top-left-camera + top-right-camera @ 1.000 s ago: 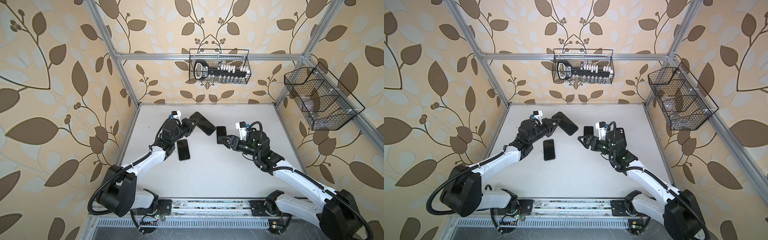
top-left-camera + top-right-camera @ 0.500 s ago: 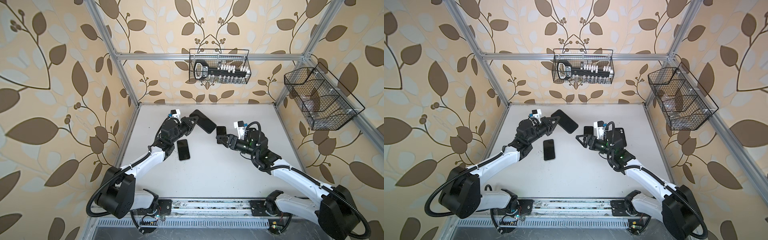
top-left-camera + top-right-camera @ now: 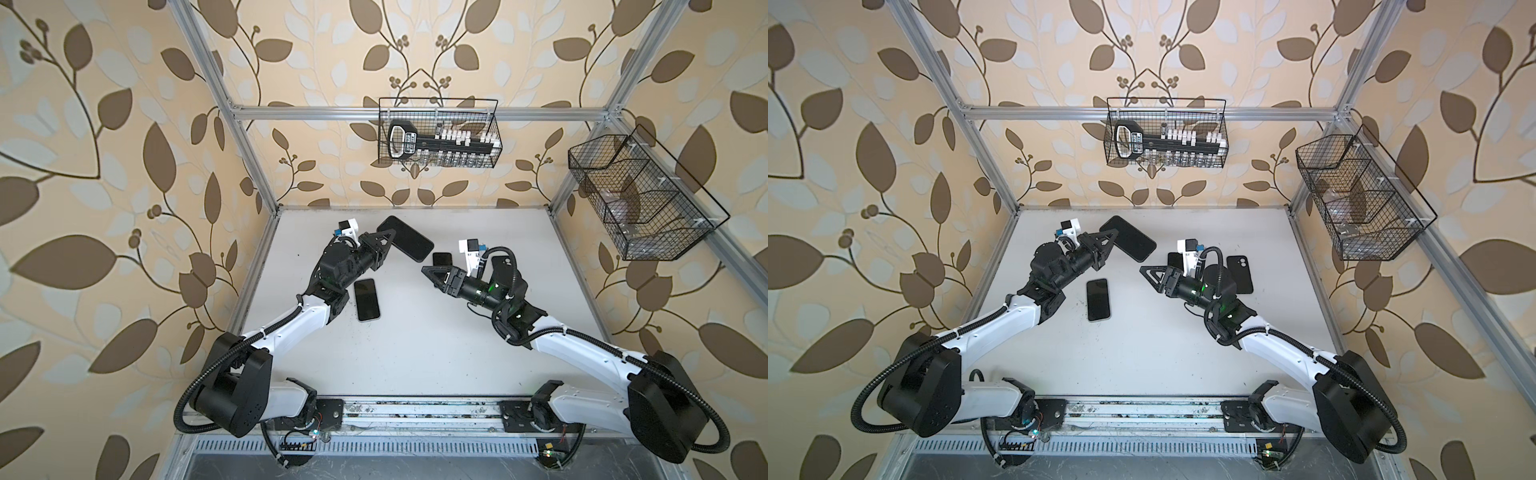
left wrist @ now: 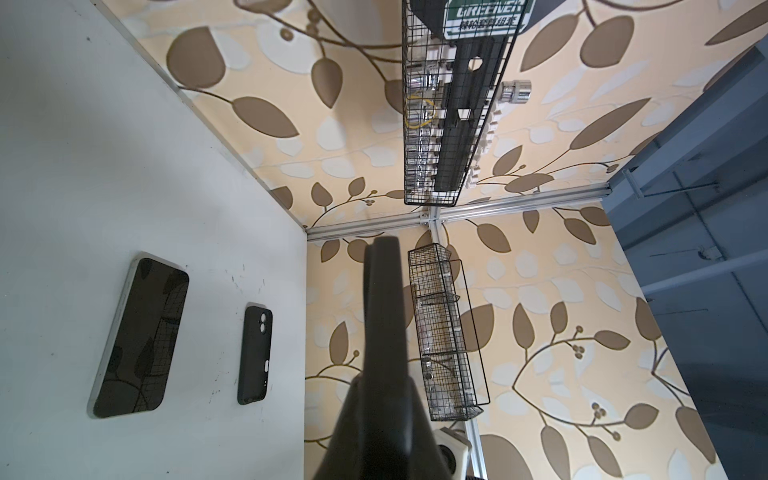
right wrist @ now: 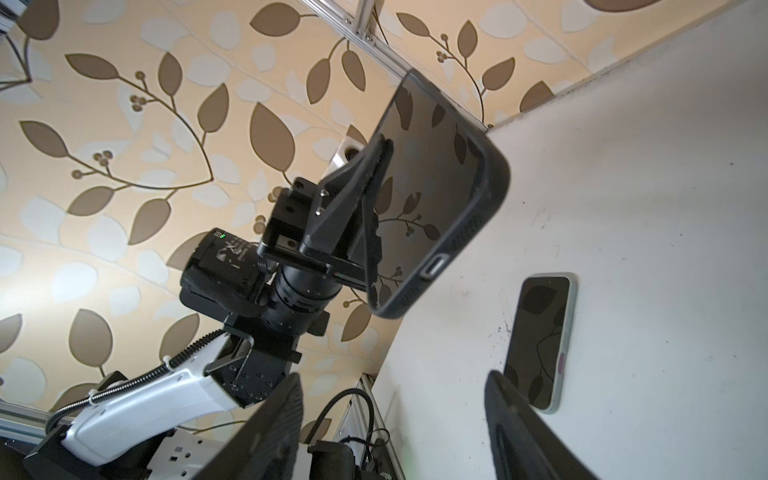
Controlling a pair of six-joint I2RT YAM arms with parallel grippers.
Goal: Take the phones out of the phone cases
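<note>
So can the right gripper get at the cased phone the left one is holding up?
Probably yes: the open right gripper faces the cased phone, which the left gripper holds aloft, with nothing between them.

I see the phone [image 5: 432, 166], dark glossy screen, seated inside its black case [image 5: 496, 183], raised off the tabletop [image 3: 415, 353] and tilted, port cutout showing.

Right tool [image 3: 427, 272] nearer cased phone [image 3: 405, 237], jaws narrower
</note>
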